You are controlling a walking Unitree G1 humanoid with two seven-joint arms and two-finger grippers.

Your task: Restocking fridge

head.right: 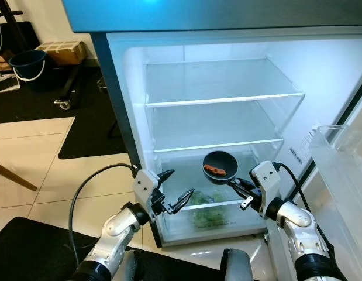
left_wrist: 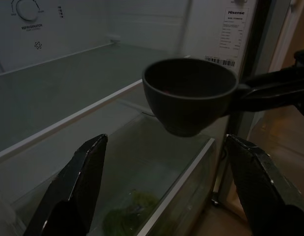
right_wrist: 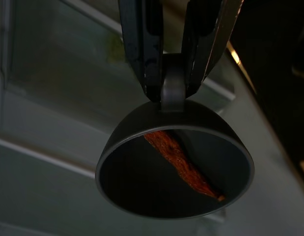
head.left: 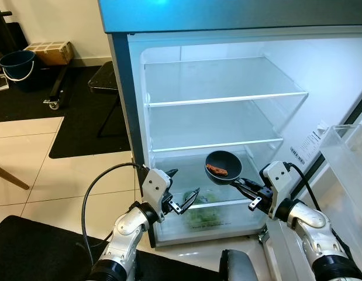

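Left gripper (head.left: 183,199): jaws wide open, empty, hovering at the fridge's (head.left: 227,134) lower front over the drawer (head.left: 210,213) with greens. Right gripper (head.left: 246,190): jaws clamped on the handle of the small dark pan (head.left: 223,167), food strip (head.left: 216,170) inside. Pan sits just below the lower shelf's (head.left: 216,143) front edge, handle running back toward the right arm; a lift and push inward looks needed.

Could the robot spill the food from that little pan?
Maybe. The right claw pinches only the pan's short handle, so the pan could tip and drop the red strip onto the drawer below. The pan might also bump a glass shelf edge going in. The open left claw hovers close and could knock it.
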